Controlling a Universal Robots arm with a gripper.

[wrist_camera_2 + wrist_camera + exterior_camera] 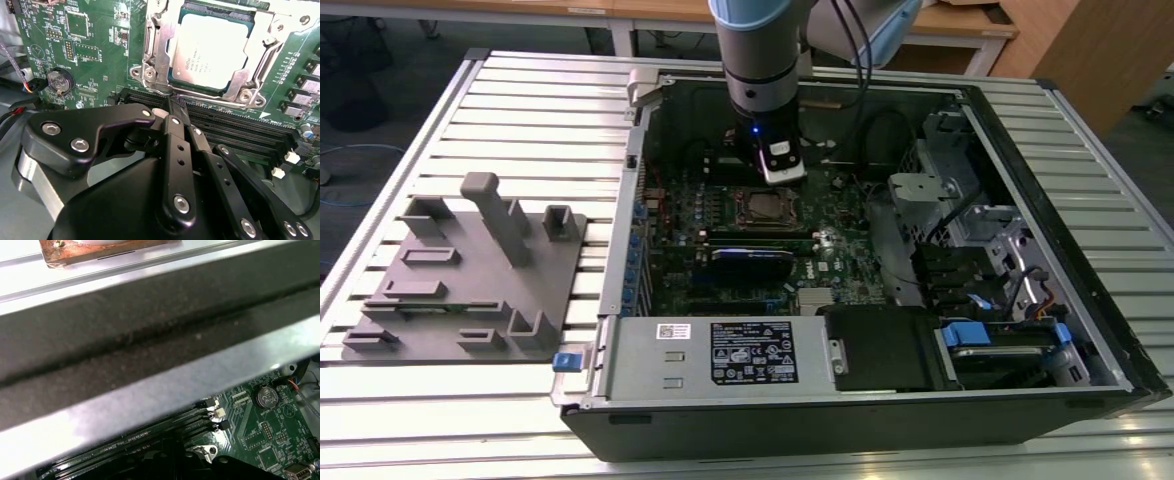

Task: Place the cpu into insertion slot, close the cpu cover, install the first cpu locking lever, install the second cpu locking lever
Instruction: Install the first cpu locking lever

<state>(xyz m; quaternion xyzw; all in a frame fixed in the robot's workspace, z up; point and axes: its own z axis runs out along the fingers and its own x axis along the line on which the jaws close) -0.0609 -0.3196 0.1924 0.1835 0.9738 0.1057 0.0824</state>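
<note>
In the second wrist view the cpu (212,47), a flat silver-grey square, lies in the insertion slot (174,75). The silver cpu cover (260,65) lies flat around it as a frame. My gripper (175,104) is shut, and its black fingers (172,132) meet in a point at the socket's edge, by a thin metal lever rod (156,89). I cannot tell whether the tips touch the rod. In the exterior view my gripper (781,172) hangs inside the open computer case, just behind the socket (767,208).
The case (854,400) lies open on a slatted metal table (520,100). A grey holder block (467,280) stands at the exterior view's left. Memory slots (240,125) run beside the socket. A coin cell (59,80) and cables (15,65) are nearby. A blue-edged card (750,262) sits in front of the socket.
</note>
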